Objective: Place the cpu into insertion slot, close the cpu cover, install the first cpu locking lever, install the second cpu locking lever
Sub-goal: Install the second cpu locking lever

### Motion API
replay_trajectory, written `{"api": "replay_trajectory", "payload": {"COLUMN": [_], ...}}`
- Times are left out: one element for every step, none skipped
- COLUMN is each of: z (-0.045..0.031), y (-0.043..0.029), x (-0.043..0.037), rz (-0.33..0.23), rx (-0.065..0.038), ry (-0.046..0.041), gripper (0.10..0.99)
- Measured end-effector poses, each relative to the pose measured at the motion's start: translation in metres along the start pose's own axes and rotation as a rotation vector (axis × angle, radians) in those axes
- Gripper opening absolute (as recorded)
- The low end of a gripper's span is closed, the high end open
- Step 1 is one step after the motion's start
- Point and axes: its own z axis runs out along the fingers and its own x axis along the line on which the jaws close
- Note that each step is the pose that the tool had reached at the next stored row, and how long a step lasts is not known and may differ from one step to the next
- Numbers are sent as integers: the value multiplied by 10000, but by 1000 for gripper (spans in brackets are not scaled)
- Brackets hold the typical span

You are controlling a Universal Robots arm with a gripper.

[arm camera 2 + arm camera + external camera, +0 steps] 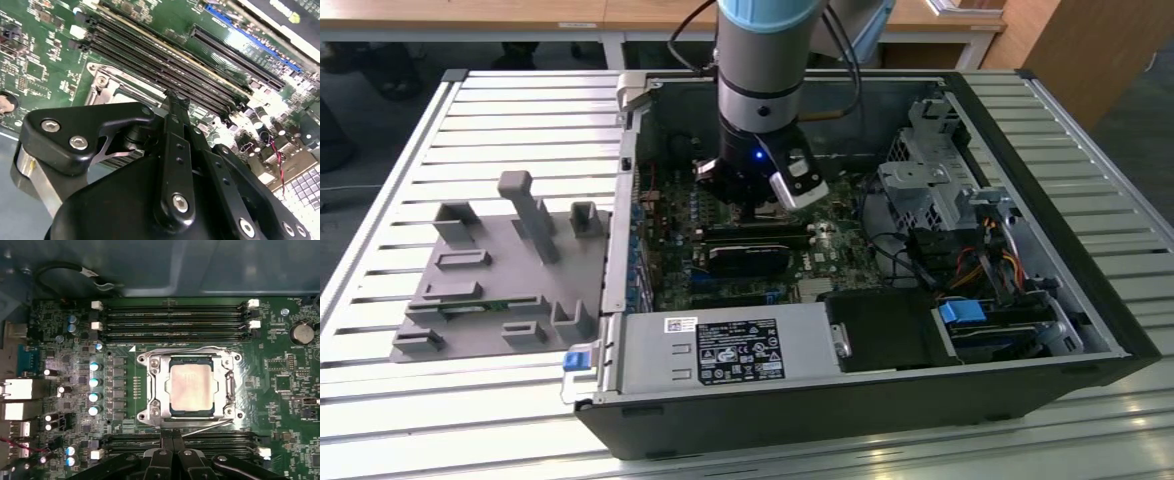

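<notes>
In the first wrist view the cpu [192, 387], a dull silver square, lies in the insertion slot on the green motherboard. The cpu cover [155, 390], a silvery frame, lies flat around it. One thin wire locking lever [175, 349] runs along the socket's edge by one bank of memory slots. The other lever [200, 426] runs along the opposite edge. My gripper [172, 442] is shut with nothing seen between the fingers, its tips just beside that second lever's end. In the exterior view the gripper [754, 205] hangs low inside the open computer case.
Black memory slots [175, 315] flank the socket on two sides. The case holds a power supply [720, 350], a drive cage [927, 190] and loose cables [987, 265]. A grey fixture [494, 270] stands on the slatted table at the exterior view's left.
</notes>
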Motion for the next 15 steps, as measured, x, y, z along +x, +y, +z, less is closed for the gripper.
{"api": "replay_trajectory", "payload": {"z": [5,10,16,25,33,41,50,60,71,85,101,118,134,144,148], "y": [-1,-2,-3,-4,-6,-7,-8,-9,-10,-11,-13,-16,-17,-19,-24], "x": [11,22,30,35,37,39,41,44,45,45,46,46,46,48,53], "rz": [0,0,1,1,0,-1,-1,2,2,2,3,4,3,3,3], "rx": [-8,-14,-21,-32,-47,-69,-95,-124,-157,-181,-192,-200,-206,-213,-228], "ry": [-1,0,1,1,2,3,5,5,6,6,7,7,7,9,10], "gripper": [106,106,106,106,106,106,106,106,106,106,106,106,106,106,106]}}
